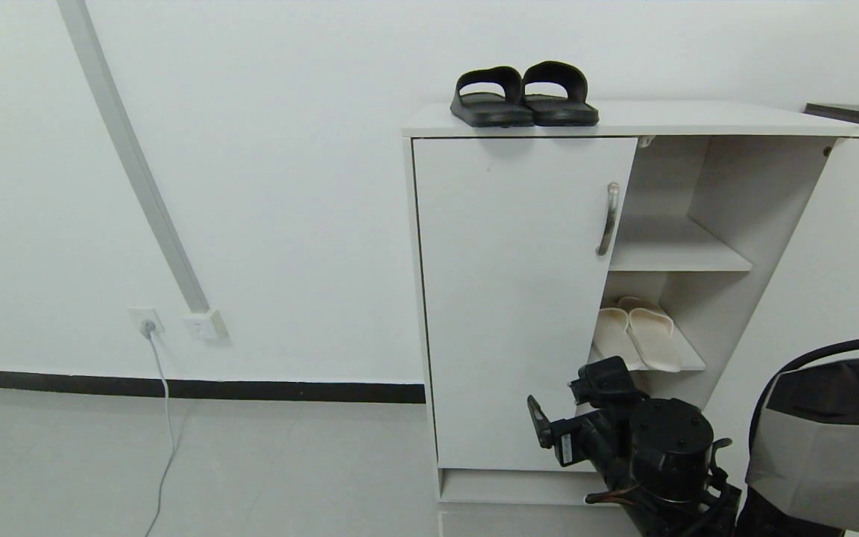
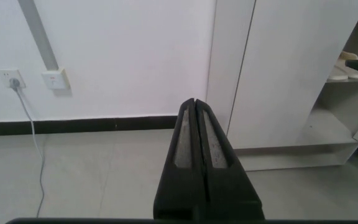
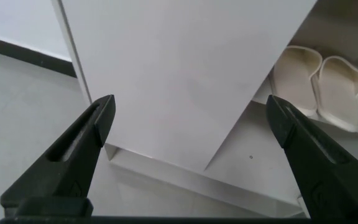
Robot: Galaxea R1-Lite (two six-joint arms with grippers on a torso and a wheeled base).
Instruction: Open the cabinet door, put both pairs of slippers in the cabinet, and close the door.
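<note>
Two pairs of slippers are at the white cabinet, whose right door stands open and left door shut. The black pair rests on its top; the cream pair lies on the lower shelf inside. The right claw, spread wide and empty, hovers low before the left door. The left claw is pressed closed, empty.

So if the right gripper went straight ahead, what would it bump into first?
Probably the closed cabinet door: the open right gripper points at its lower part. The white slippers inside the cabinet sit off to one side, out of that line.
</note>
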